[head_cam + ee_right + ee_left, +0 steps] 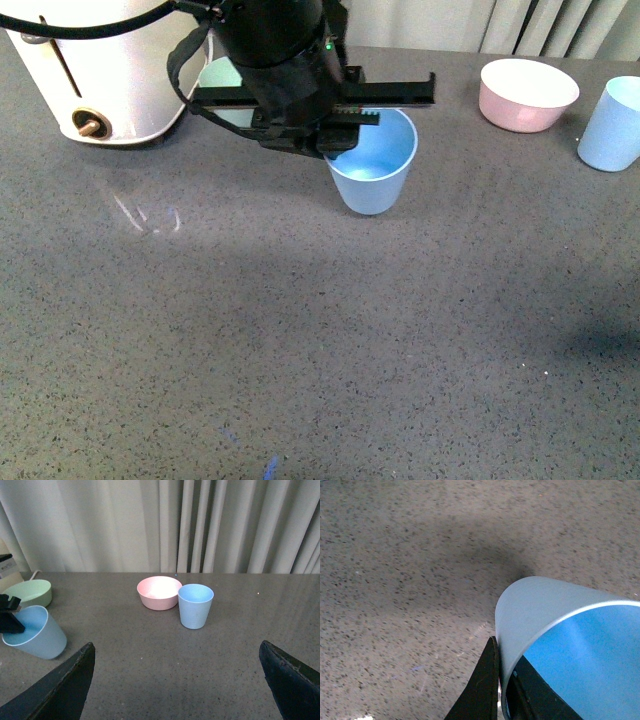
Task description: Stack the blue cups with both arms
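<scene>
My left gripper [338, 132] is shut on the rim of one light-blue cup [372, 165] and holds it slightly tilted, low over the grey table. In the left wrist view one finger [484, 690] presses the outside of the cup [555, 625] and the other is inside. The second blue cup [612, 124] stands upright at the far right, next to the pink bowl [527, 93]. My right gripper [177, 680] is open and empty, well short of that cup [195, 606]. The held cup also shows in the right wrist view [35, 633].
A mint-green bowl [222, 82] sits behind the left arm, also in the right wrist view [30, 592]. A white appliance [100, 70] stands at the back left. The pink bowl [159, 592] is just left of the standing cup. Curtains hang beyond the table's far edge.
</scene>
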